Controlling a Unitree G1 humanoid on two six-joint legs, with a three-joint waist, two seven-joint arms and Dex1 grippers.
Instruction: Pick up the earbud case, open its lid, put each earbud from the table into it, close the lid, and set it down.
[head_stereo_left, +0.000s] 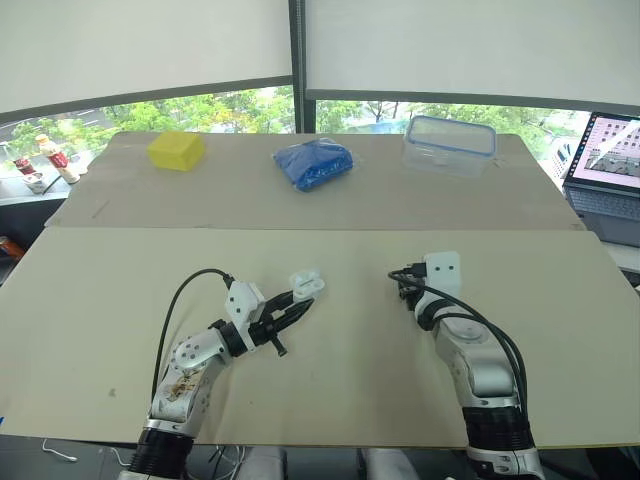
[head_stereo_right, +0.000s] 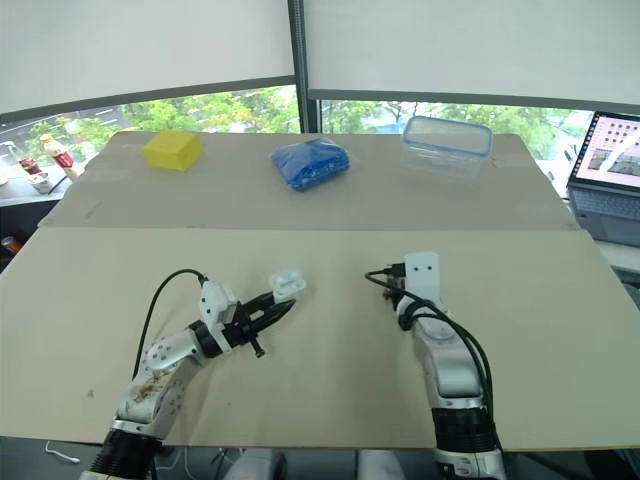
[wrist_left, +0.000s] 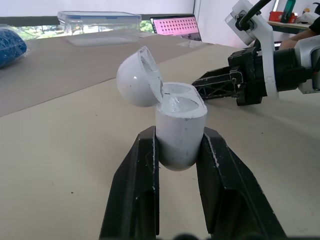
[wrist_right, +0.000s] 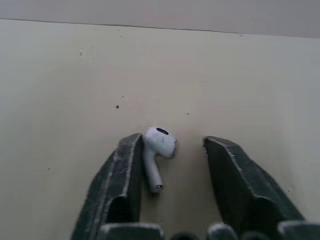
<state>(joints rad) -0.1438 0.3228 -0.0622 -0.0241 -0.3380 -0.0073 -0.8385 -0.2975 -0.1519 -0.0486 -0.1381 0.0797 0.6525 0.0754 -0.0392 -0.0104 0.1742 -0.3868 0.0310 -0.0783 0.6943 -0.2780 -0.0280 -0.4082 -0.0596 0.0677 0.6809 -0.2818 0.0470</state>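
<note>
My left gripper (wrist_left: 180, 142) is shut on the lower body of the white earbud case (wrist_left: 180, 127) and holds it upright just above the table. Its lid (wrist_left: 139, 77) is swung open. I cannot tell whether anything sits in its wells. In the head view the case (head_stereo_left: 307, 284) is left of centre at the tips of my left gripper (head_stereo_left: 297, 298). A white earbud (wrist_right: 159, 147) lies on the tan table between the fingers of my right gripper (wrist_right: 172, 141). It touches one finger (wrist_right: 127, 160) and a gap separates it from the other, so this gripper is open.
On the far board lie a yellow block (head_stereo_left: 176, 150), a blue bag (head_stereo_left: 316, 163) and a clear plastic container (head_stereo_left: 449, 144). A laptop (head_stereo_left: 610, 165) stands off the table's right edge. Small bottles (head_stereo_left: 55, 158) stand at the far left.
</note>
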